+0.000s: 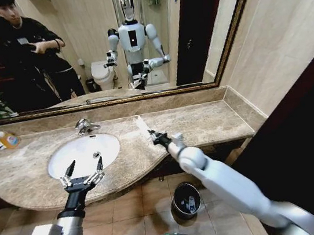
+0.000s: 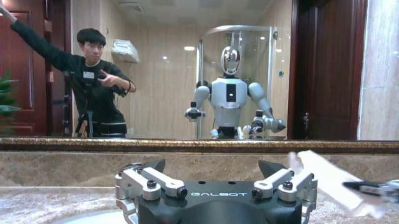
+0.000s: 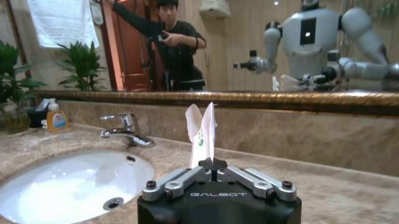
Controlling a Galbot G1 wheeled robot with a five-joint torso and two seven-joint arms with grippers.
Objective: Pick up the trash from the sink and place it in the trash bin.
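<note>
Right hand [image 1: 150, 133] clenched on a white sachet [image 1: 142, 123] — above the bench [image 1: 204, 119], beside the sink [image 1: 84, 154]; left hand [image 1: 81, 171] released (at the bench's front edge).

Warm indoor light, fisheye edges, blurry sachet [image 2: 327, 179]

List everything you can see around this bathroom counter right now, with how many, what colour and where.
sink: one, white oval basin, set in the counter.
faucet: one, chrome, behind the basin.
sachet: one, white with a little green print, pinched upright in the right gripper above the counter, right of the basin.
counter: one, beige-brown marble.
bottle: one, clear with orange label, far left of the counter.
trash bin: one, black with shiny rim, on the floor below the counter.
mirror: one, gold-framed, on the wall.
plant: green, far left.
left gripper: open, over the basin's front edge.
right gripper: shut on the sachet.
</note>
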